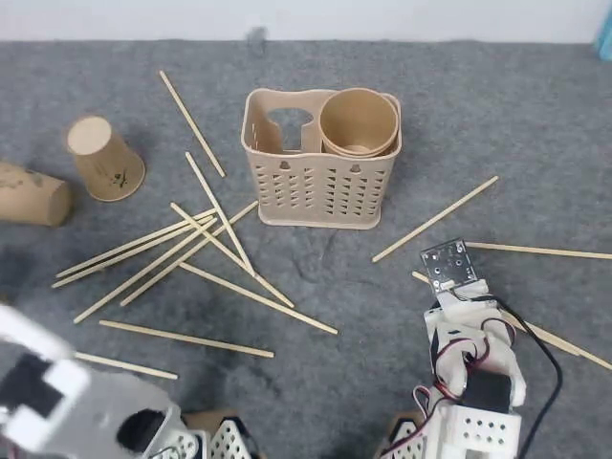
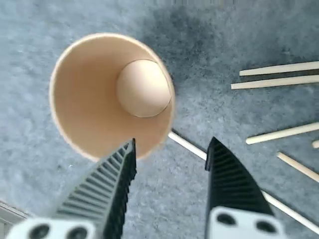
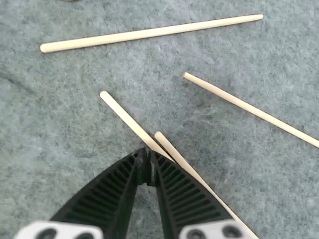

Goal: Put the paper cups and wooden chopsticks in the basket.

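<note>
The left gripper (image 2: 173,144) hangs with its jaws wide apart and nothing between them. A paper cup (image 2: 99,94) stands upright on the grey mat (image 2: 239,30) just beyond the left jaw's tip, its open mouth turned upwards. A thin chopstick (image 2: 189,147) runs across the mat under the gap between the jaws.

The right gripper (image 3: 148,155) has its jaws pressed together at the tips. A near chopstick (image 3: 122,114) runs in under those tips; I cannot tell whether it is pinched. A second chopstick (image 3: 199,179) lies just beside it.

The basket (image 1: 316,186) stands at the middle far side with stacked cups (image 1: 359,121) in its right compartment. Two loose cups (image 1: 105,158) (image 1: 33,194) sit well to its left, and scattered chopsticks (image 1: 220,215) lie between.
</note>
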